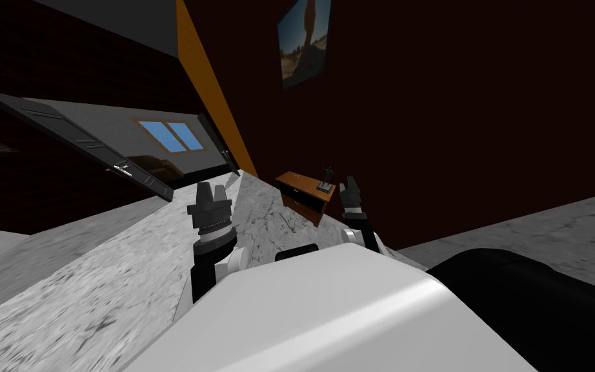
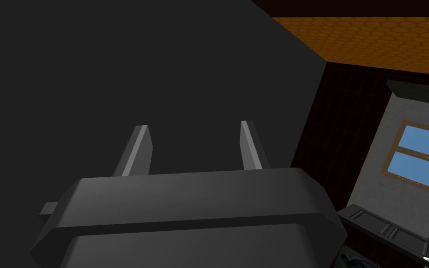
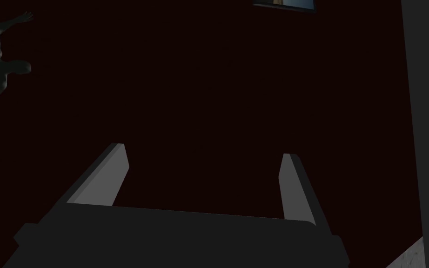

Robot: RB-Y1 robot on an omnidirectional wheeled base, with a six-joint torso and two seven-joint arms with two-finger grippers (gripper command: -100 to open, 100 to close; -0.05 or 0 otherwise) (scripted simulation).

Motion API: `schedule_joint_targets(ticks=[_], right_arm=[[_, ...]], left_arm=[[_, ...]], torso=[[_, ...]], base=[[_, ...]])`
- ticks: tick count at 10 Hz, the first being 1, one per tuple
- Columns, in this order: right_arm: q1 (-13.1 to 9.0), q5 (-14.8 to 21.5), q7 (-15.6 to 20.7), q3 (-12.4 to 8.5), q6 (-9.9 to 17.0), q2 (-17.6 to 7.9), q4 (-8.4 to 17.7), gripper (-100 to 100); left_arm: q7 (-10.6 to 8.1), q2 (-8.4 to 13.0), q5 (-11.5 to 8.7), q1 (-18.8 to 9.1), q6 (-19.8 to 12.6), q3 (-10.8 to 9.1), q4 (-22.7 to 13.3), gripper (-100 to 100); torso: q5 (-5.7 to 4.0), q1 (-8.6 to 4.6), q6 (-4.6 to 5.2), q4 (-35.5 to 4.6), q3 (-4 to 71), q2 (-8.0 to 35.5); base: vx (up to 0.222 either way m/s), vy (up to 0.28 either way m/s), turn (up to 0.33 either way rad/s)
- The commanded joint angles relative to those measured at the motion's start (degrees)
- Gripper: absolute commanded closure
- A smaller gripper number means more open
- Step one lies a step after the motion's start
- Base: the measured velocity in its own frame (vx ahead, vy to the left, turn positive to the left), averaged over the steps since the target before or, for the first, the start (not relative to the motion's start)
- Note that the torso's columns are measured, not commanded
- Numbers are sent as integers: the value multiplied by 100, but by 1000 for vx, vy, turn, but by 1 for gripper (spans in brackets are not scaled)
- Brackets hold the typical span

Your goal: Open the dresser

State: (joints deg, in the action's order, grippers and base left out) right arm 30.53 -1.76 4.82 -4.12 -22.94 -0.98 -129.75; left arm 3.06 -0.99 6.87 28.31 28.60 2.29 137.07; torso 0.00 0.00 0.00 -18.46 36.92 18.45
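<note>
head camera tilted sideways, dresser (image 1: 302, 192) well ahead, wrist cameras face walls (image 3: 209, 83), left shares window (image 1: 172, 136)

A room in a home. A low orange-brown wooden dresser (image 1: 299, 182) with a small dark figurine (image 1: 326, 179) on top stands against a dark red wall (image 1: 451, 116) hung with a framed picture (image 1: 304, 40). A grey marbled floor (image 1: 96, 278) runs to a dark panelled door (image 1: 77, 132), open near a brown-framed window (image 1: 172, 136) showing blue sky.

One dresser (image 1: 301, 196); one figurine (image 1: 327, 175); two wall pictures (image 1: 304, 39); one window (image 1: 172, 135); two claws: left claw (image 2: 192, 128), right claw (image 3: 204, 151).
</note>
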Motion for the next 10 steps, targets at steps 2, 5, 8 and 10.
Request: schedule_joint_targets(ticks=[2,5,8,10], right_arm=[[0,0,0,0,0,0,0,0],[31,104,188,-47,69,-222,29,-100],[108,347,627,-156,227,-483,102,-100],[182,567,953,-253,367,-615,172,-100]], left_arm=[[0,0,0,0,0,0,0,0],[0,0,0,0,0,0,0,0],[0,0,0,1,0,0,-2,0],[0,0,0,1,0,0,-2,0]], torso=[[0,0,0,-846,1689,847],[0,0,0,-2114,4227,2116],[-1,-4,0,-2373,4766,2366],[0,-1,-1,-2381,4767,2379]], base=[[0,0,0],[10,-4,66],[57,-28,180],[73,-39,267]])
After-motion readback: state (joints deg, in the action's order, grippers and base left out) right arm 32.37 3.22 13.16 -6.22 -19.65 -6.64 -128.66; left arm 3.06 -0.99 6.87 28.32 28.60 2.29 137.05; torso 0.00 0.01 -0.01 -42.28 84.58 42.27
